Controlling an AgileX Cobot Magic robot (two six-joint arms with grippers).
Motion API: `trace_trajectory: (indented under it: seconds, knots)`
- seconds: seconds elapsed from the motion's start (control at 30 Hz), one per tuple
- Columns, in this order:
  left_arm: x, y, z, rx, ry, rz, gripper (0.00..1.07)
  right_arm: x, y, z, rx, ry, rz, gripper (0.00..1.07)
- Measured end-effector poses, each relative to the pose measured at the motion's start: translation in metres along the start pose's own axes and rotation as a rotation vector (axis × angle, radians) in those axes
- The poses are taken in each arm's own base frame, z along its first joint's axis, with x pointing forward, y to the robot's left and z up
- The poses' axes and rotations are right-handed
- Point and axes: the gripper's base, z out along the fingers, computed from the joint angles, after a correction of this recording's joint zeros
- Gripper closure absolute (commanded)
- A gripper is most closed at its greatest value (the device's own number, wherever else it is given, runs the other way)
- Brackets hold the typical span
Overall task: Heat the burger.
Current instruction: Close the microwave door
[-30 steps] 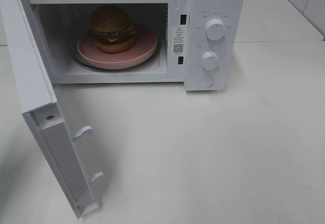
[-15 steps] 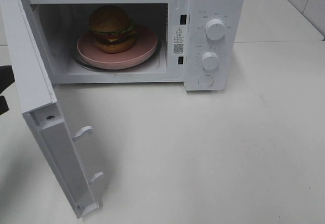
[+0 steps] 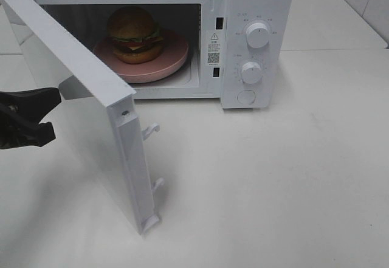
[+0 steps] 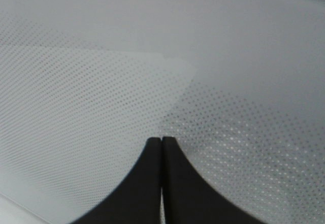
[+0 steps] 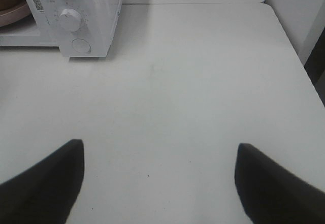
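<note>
The glossy golden-brown burger (image 3: 135, 34), with frilled green lettuce, red tomato and dark patty, sits on a smooth round pink plate (image 3: 173, 58) inside the boxy white microwave (image 3: 255, 0), upper left of the high frame. The flat white door (image 3: 79, 79) stands half open, slanting across the left side, with two hooked latches (image 3: 152, 129) on its edge. The black left gripper (image 4: 161, 145) is pressed shut, its tips right at the door's dotted mesh pane. The right gripper (image 5: 157, 183) gapes wide over the matte white counter (image 3: 273, 177).
</note>
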Motion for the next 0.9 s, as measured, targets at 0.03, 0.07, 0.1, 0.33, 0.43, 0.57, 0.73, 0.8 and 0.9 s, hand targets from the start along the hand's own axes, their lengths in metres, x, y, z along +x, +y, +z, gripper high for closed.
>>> trace_trajectory:
  seconds: [0.03, 0.07, 0.1, 0.33, 0.43, 0.57, 0.73, 0.8, 0.9]
  knots:
    - [-0.001, -0.004, 0.006, 0.010, -0.003, -0.002, 1.07, 0.000, 0.000, 0.000, 0.000, 0.000, 0.000, 0.31]
    - [-0.001, -0.004, 0.006, 0.010, -0.003, -0.002, 1.07, 0.000, 0.000, 0.000, 0.000, 0.000, 0.000, 0.31]
    - [-0.002, -0.006, 0.009, 0.017, -0.006, -0.001, 1.07, 0.000, 0.000, 0.000, 0.000, 0.000, 0.000, 0.31]
    - [-0.014, -0.020, 0.032, 0.028, -0.042, 0.010, 1.07, 0.000, 0.000, 0.000, 0.000, 0.000, 0.000, 0.31]
    - [-0.017, -0.026, 0.043, 0.022, -0.039, 0.016, 1.07, 0.000, 0.000, 0.000, 0.000, 0.000, 0.000, 0.31]
    - [-0.022, -0.033, 0.060, 0.010, -0.055, -0.013, 1.07, 0.000, 0.000, 0.000, 0.000, 0.000, 0.000, 0.31]
    - [-0.027, -0.044, 0.079, 0.031, -0.079, -0.020, 1.07, 0.000, 0.000, 0.000, 0.000, 0.000, 0.000, 0.31]
    - [-0.028, -0.046, 0.084, 0.032, -0.083, -0.021, 1.07, 0.000, 0.000, 0.000, 0.000, 0.000, 0.000, 0.31]
    - [-0.029, -0.052, 0.095, 0.035, -0.086, -0.018, 1.07, 0.000, 0.000, 0.000, 0.000, 0.000, 0.000, 0.31]
